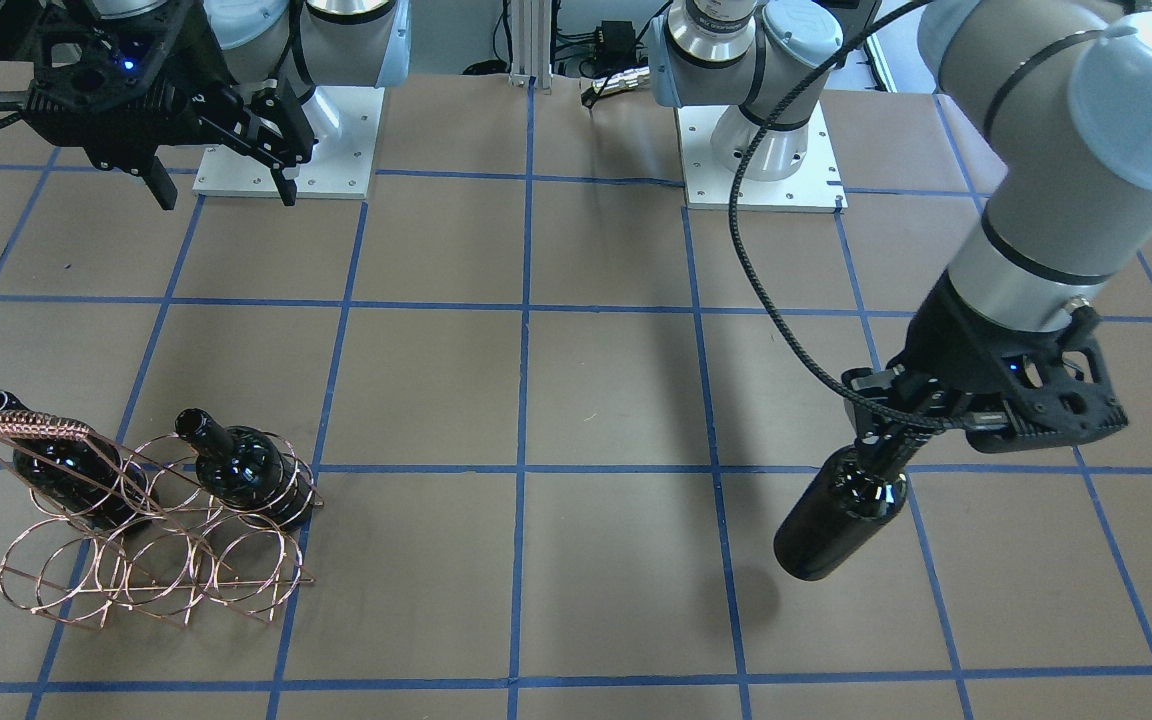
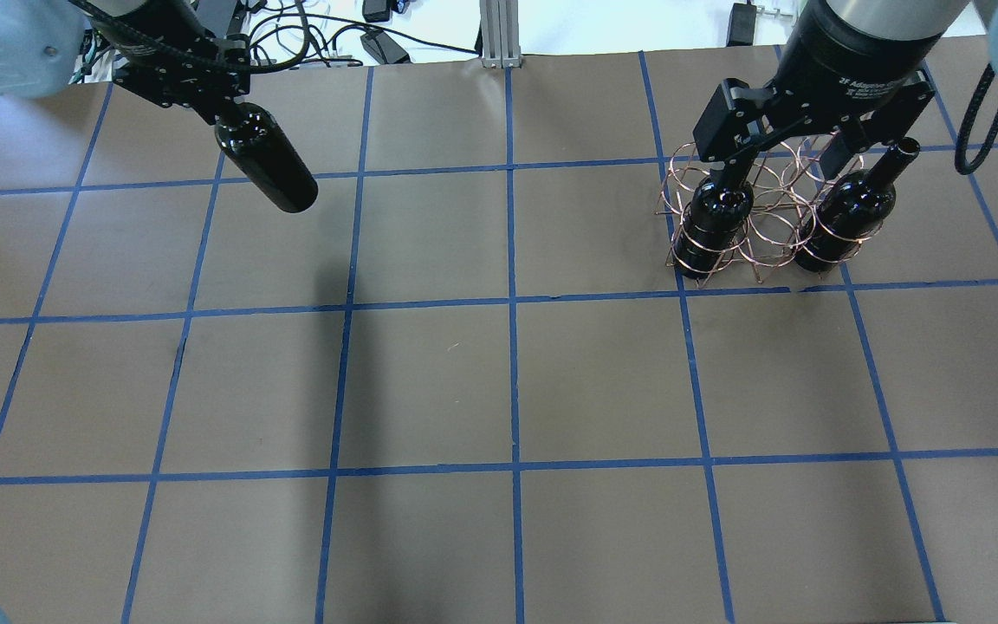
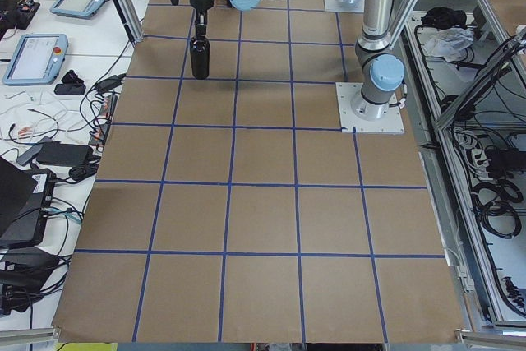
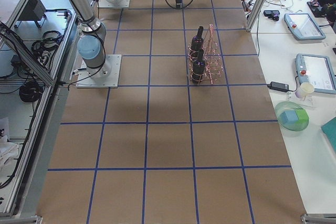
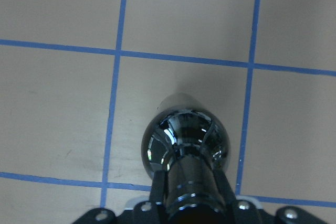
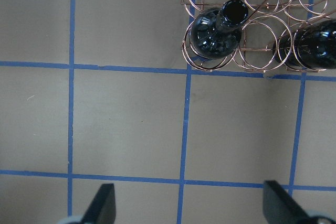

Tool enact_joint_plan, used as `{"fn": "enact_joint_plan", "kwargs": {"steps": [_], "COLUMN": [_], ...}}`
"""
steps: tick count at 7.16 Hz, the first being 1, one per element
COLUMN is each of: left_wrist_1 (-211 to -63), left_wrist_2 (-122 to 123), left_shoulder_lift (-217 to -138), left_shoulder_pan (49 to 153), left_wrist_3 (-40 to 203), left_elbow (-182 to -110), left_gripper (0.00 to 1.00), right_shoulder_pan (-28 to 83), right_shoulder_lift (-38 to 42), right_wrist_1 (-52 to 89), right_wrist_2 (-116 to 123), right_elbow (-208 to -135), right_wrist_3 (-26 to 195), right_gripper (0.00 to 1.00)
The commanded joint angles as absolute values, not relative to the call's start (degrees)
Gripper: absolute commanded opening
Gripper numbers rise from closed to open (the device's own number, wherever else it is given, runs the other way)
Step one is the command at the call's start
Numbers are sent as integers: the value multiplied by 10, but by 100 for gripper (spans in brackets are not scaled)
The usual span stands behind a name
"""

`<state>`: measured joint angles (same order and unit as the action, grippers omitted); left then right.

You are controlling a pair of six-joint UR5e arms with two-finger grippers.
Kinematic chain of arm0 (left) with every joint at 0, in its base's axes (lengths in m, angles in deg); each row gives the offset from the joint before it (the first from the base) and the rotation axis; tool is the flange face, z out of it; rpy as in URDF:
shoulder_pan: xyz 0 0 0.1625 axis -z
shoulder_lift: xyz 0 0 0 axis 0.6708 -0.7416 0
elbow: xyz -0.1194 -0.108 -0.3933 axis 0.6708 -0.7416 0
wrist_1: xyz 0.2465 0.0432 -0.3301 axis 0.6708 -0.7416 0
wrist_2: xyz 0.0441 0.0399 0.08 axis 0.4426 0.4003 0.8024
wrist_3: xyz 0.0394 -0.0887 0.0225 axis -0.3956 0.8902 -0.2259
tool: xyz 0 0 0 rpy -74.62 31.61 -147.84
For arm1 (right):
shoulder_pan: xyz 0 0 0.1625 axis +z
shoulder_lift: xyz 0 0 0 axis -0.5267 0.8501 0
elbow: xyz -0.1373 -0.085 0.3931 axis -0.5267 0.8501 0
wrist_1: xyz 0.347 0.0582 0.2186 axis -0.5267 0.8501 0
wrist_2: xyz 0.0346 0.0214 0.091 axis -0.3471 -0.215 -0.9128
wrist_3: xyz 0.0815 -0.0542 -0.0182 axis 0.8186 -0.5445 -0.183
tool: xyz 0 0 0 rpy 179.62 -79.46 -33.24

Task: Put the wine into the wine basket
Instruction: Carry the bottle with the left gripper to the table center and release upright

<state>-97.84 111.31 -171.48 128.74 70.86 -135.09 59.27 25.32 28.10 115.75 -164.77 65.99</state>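
My left gripper (image 1: pixel 881 435) is shut on the neck of a near-black wine bottle (image 1: pixel 841 515) and holds it tilted above the table. In the left wrist view the bottle (image 5: pixel 185 142) hangs below the fingers. The copper wire wine basket (image 1: pixel 26 428) stands across the table. It holds two like bottles, one at each end (image 1: pixel 71 465) (image 1: pixel 246 470), and its middle rings hold nothing. My right gripper (image 1: pixel 223 188) is open and empty, high up and back from the basket. In the right wrist view the basket (image 6: pixel 261 22) lies ahead of the spread fingertips (image 6: pixel 102 205).
The two white arm base plates (image 1: pixel 286 140) (image 1: pixel 761 150) sit at the robot's edge of the table. Blue tape lines grid the brown table top (image 2: pixel 508 381). Side benches with tablets (image 4: pixel 304 24) and cables run along the far edge.
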Motion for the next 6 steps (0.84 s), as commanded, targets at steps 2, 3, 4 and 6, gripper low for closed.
{"fn": "enact_joint_plan", "kwargs": {"steps": [2, 3, 4, 6], "left_wrist_1": [-976, -972, -974, -975], "left_wrist_2": [1113, 1115, 1119, 1114], "left_shoulder_lift": [-1688, -1682, -1670, -1661], "left_shoulder_pan": [1348, 1373, 1407, 1428], "left_wrist_3": [760, 794, 799, 801], "left_elbow": [-1409, -1436, -1455, -1486], "left_gripper": [0, 0, 0, 0], "right_shoulder_pan": [593, 593, 593, 593], "right_shoulder_lift": [253, 253, 253, 253], "right_wrist_1": [281, 281, 281, 281], "right_wrist_2": [1157, 1157, 1157, 1157], "right_elbow": [-1648, -1648, -1648, -1648], "right_wrist_3": [660, 660, 660, 660], "right_gripper": [100, 100, 100, 100]}}
